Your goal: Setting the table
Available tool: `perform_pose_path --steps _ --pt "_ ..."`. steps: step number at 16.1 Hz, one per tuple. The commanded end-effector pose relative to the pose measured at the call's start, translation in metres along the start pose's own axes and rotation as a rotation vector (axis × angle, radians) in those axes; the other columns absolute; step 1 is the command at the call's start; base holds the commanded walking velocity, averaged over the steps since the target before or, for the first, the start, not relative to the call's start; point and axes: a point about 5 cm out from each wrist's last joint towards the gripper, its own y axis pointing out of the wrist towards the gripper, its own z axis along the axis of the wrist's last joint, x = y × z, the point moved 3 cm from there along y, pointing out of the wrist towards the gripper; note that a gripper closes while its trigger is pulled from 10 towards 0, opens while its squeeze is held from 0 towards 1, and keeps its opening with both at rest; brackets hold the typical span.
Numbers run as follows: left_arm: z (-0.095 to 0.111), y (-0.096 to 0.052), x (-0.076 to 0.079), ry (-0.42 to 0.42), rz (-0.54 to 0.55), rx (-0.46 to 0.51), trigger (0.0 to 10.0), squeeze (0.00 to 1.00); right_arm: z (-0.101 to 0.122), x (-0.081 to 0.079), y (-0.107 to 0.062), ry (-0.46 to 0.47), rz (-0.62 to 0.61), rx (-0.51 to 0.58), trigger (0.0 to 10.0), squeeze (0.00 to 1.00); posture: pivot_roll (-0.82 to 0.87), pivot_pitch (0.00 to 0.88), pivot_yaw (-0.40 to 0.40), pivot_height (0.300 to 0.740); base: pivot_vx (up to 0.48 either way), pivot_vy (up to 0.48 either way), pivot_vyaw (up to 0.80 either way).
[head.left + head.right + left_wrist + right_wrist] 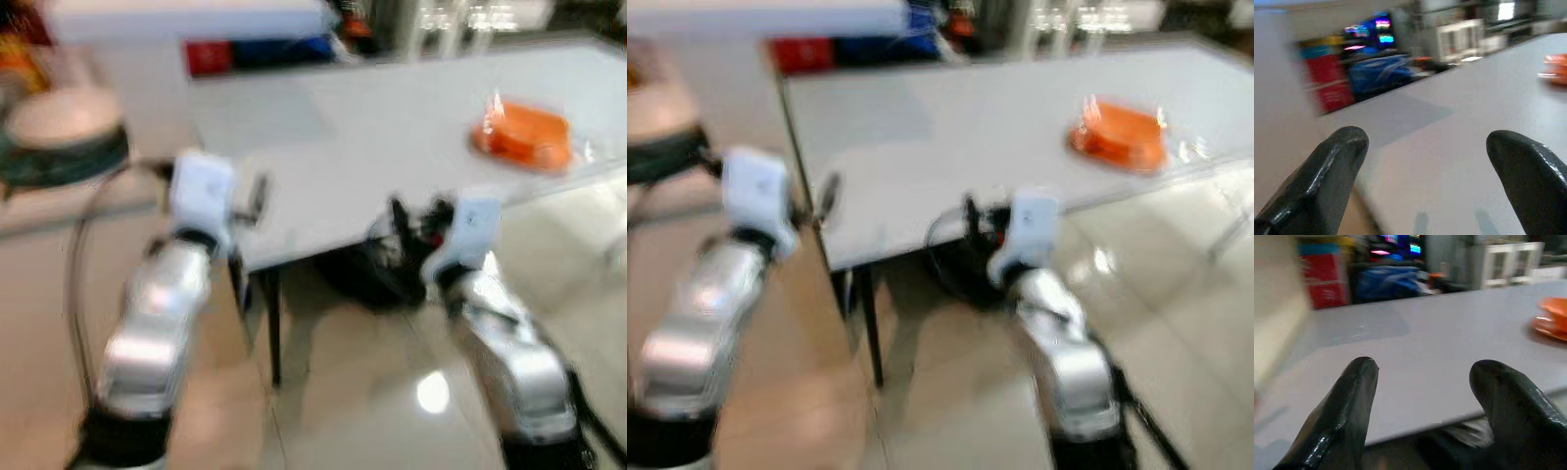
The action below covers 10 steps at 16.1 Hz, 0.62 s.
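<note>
Your left claw point(1420, 181) hangs at the near left corner of the table point(392, 137), its 2 black fingers spread wide with nothing between them. Your right claw point(1422, 411) sits just off the near edge, further right, also spread apart and empty. Both arms are raised toward the table, and the head views are blurred, so you are probably walking or turning.

Judging by what lies on the table, the setting has barely begun. You have 1 orange bowl stacked on an orange plate resting near the right edge, well apart from both claws. Something shiny lies beside them and the rest of the top is bare, so any further places are all left to do, and you carry nothing to lay down.

The table is a pale grey, smooth, matte top on dark legs point(273, 328). Under it a dark bundle point(377, 264) sits on a glossy tiled floor point(392, 382) that throws back lamp glare. At far left stands a round pale object on a dark base point(64, 137). Behind the table you see red and blue boxes point(260, 51) and white shelving.
</note>
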Motion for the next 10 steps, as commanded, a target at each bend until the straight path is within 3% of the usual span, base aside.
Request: perform_pose_path --steps 1,10 --pt "0.003 0.0 -0.008 0.02 0.03 0.01 10.0 0.0 0.008 -0.001 0.003 -0.01 0.003 0.039 10.0 0.0 0.07 0.007 -0.035 0.74 0.0 0.48 -0.79" --pt "0.009 0.003 -0.009 0.018 0.046 0.033 10.0 0.0 0.024 -0.011 0.005 -0.099 0.095 0.115 10.0 0.0 0.06 0.0 -0.036 0.74 0.0 0.48 0.0"
